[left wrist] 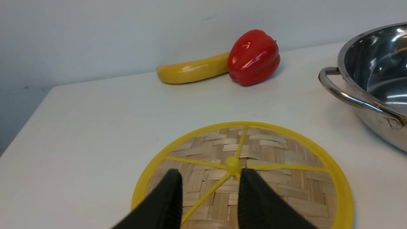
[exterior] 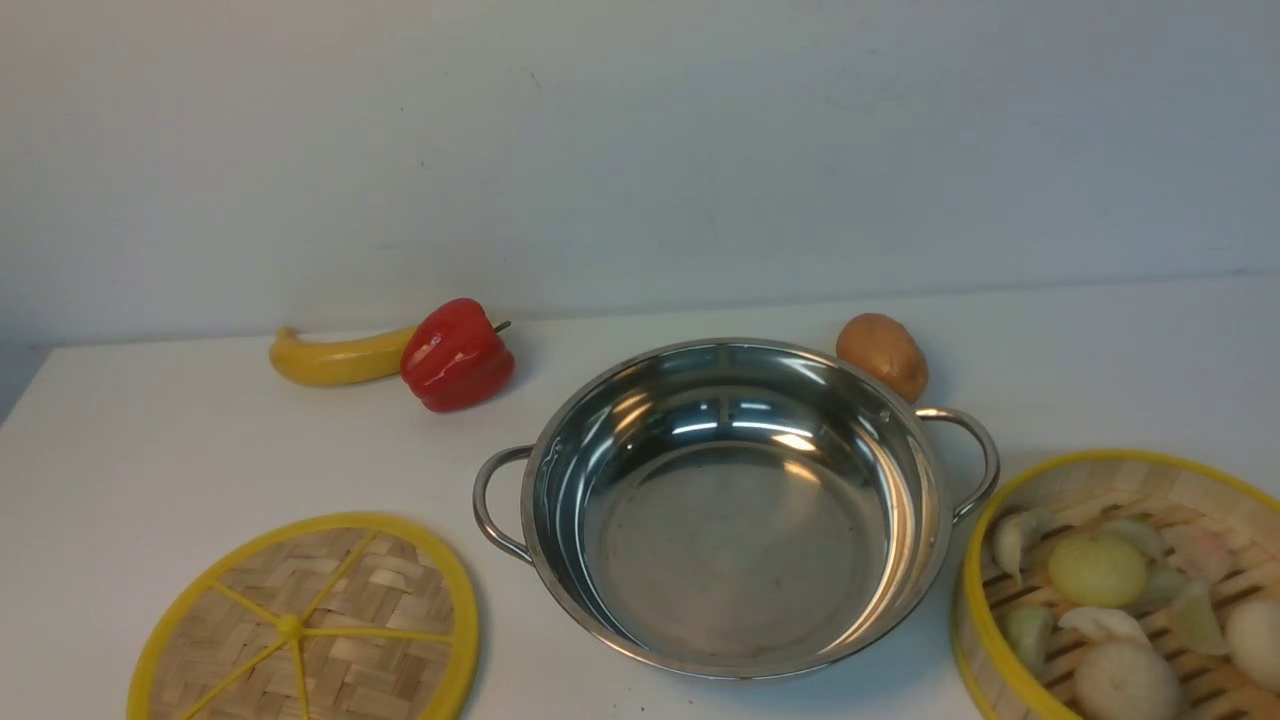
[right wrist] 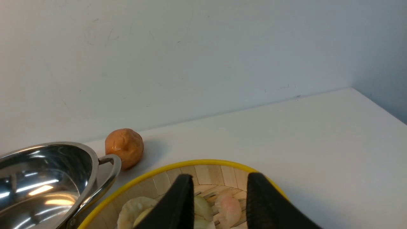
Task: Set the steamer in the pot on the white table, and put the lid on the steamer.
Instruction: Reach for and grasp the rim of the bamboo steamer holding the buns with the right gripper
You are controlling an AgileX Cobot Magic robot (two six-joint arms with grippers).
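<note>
The round bamboo steamer with a yellow rim and a slatted floor (exterior: pixel 1120 487), loaded with pale dumplings and buns, sits at the near right corner of the plain white table (exterior: pixel 200 440). It is just beside the right loop handle of the wide, shiny stainless-steel pot (exterior: pixel 730 540), which stands empty at the middle of the table. In the right wrist view the right gripper (right wrist: pixel 220 179) is poised over the basket with its black jaws apart and nothing between them. The far rim curves just ahead of the fingertips, and the food lies below and between them. The right arm is clearly the nearer one, so the first lift looks like its job. The basket is round, so no axis favours one grip; what counts is that the pot lies toward the left edge from it, almost touching.

The flat woven-bamboo lid with yellow spokes and a small centre knob (exterior: pixel 310 620) lies near the near left corner, well clear of the pot. The left gripper (left wrist: pixel 210 178) hangs over it, jaws also spread and empty, the knob just ahead of one fingertip
</note>
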